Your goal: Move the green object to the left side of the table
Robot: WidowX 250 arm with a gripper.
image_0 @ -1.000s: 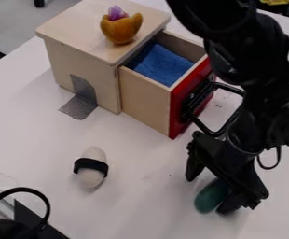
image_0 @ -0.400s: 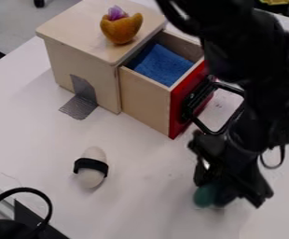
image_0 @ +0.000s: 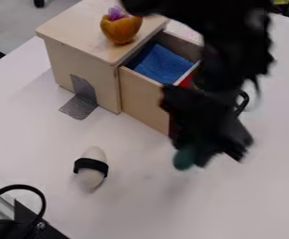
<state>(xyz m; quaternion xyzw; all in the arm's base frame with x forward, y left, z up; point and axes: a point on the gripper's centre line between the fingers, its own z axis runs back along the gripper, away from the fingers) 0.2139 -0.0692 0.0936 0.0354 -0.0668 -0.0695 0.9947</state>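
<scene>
The black gripper (image_0: 200,154) hangs at the right of centre, in front of the drawer's face, shut on the green object (image_0: 184,158). The green object's rounded lower left end sticks out beneath the gripper, and the rest is hidden behind the black parts. Both look raised above the white table (image_0: 134,210).
A wooden box (image_0: 85,56) stands at the upper left, its drawer (image_0: 144,98) pulled out with a blue cloth (image_0: 162,64) inside. An orange cup-like object (image_0: 120,30) sits on top. A white egg shape with a black band (image_0: 91,168) lies left of centre. Black equipment (image_0: 13,228) occupies the lower left corner.
The gripper first closed around the green object near the lower right. It has since moved up and to the left in the view, carrying the object, and now covers part of the drawer's front.
</scene>
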